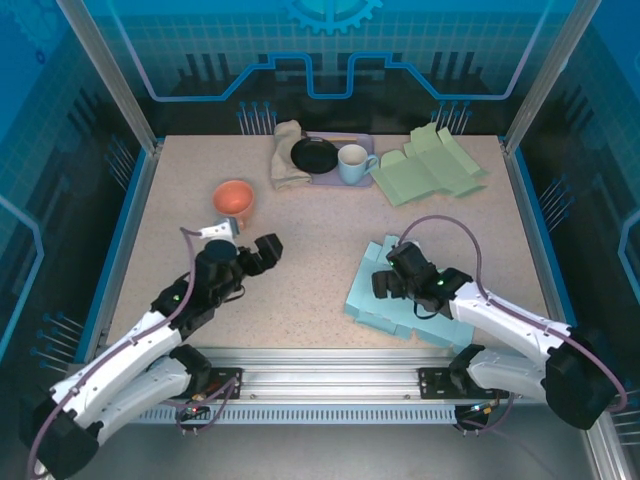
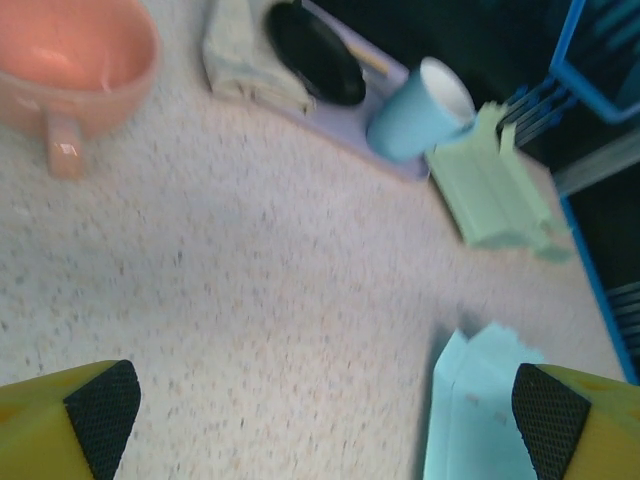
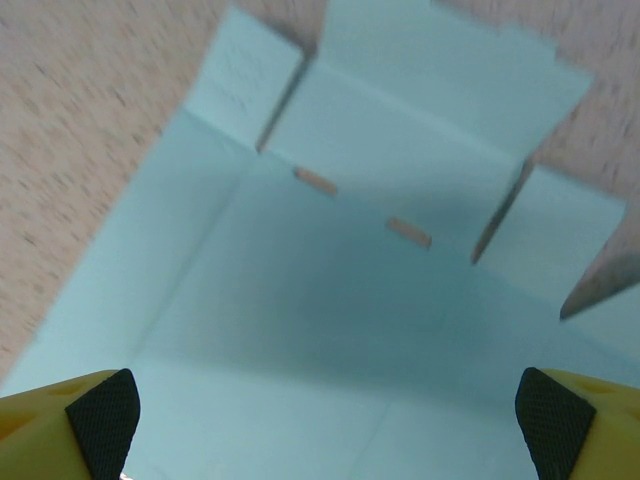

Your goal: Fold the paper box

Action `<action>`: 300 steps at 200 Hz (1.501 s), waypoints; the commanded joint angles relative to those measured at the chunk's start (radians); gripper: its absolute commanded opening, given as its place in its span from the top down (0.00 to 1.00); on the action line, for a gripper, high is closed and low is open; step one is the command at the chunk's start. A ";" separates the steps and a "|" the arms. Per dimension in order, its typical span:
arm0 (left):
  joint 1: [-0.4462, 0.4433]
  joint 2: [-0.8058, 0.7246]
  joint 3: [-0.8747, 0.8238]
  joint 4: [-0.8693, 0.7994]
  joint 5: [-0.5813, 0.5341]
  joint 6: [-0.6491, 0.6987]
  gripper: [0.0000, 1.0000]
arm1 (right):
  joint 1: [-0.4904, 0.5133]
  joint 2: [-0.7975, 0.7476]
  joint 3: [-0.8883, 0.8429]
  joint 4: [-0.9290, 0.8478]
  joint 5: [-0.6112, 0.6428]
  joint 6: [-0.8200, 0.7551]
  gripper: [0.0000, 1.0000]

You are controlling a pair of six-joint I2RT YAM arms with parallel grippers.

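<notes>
Barely started: hovering over the flat blue box blank [image 1: 372,312] with right gripper [image 1: 379,272], fingers wide, empty; left gripper [image 1: 264,253] left of it, equally wide. Every fold remaining.

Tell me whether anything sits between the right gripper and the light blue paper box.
Nothing visible does. The open right gripper hangs directly over the flat paper box, with bare sheet between its fingertips.

Orange mug [image 1: 234,198], cloth [image 1: 286,155], black dish [image 1: 314,155], blue cup [image 1: 352,164], tray [image 2: 340,130]
</notes>
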 commanded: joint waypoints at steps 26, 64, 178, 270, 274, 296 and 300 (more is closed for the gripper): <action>-0.077 0.077 -0.006 -0.010 -0.077 -0.039 0.01 | 0.032 0.125 -0.046 0.127 -0.088 0.082 0.00; -0.087 0.156 0.001 0.018 -0.090 -0.027 0.01 | 0.043 0.259 -0.028 0.282 -0.165 0.172 0.00; -0.088 0.250 -0.035 0.083 -0.075 -0.025 0.01 | 0.026 0.609 0.391 0.409 -0.054 0.426 0.00; -0.169 0.585 0.079 0.281 0.043 -0.119 0.01 | -0.113 0.102 0.354 0.009 -0.011 -0.073 0.01; -0.170 0.609 0.091 0.283 0.044 -0.128 0.01 | -0.113 0.084 0.339 0.011 -0.009 -0.084 0.01; -0.186 0.713 0.152 0.283 0.034 -0.168 0.01 | -0.116 0.025 0.229 0.079 -0.012 -0.108 0.00; -0.187 0.725 0.160 0.285 0.032 -0.176 0.02 | -0.116 0.020 0.209 0.103 -0.022 -0.112 0.01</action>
